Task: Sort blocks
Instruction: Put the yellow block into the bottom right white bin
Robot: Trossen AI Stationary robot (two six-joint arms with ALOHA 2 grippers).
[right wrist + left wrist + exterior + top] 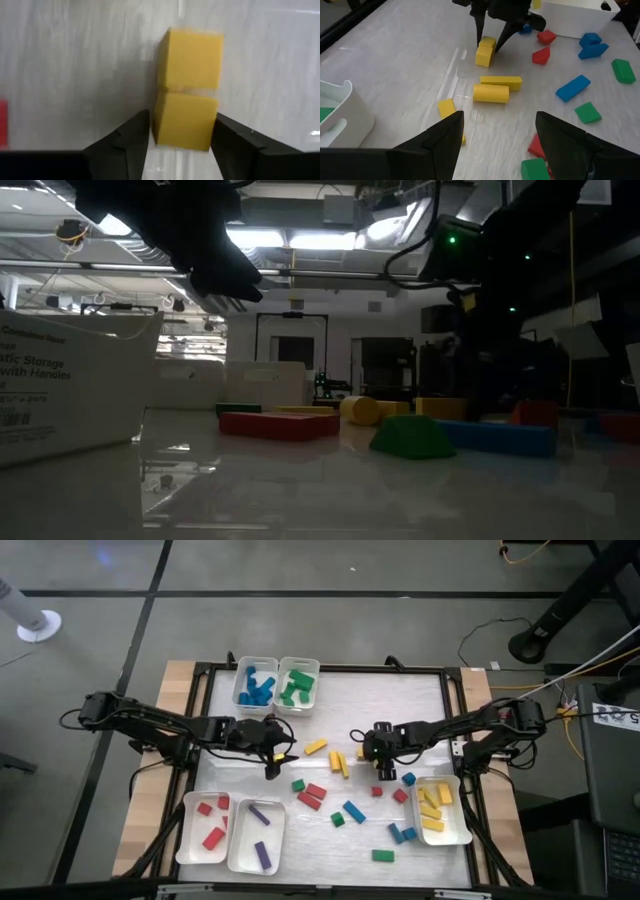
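The right tool point(182, 137) brackets the nearer of two touching yellow cube blocks point(186, 120) on the white tabletop point(330, 720), fingers flanking it, grip uncertain. The left tool point(495, 135) hovers apart, well short of them.

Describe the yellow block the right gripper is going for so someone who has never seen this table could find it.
Start at the white tray of yellow blocks at the table's right front corner, then follow the right arm to the right gripper near the table's middle. Between its fingers sits the yellow block, one of two yellow cubes pressed together; the nearby yellow cylinder and yellow bar lie apart.
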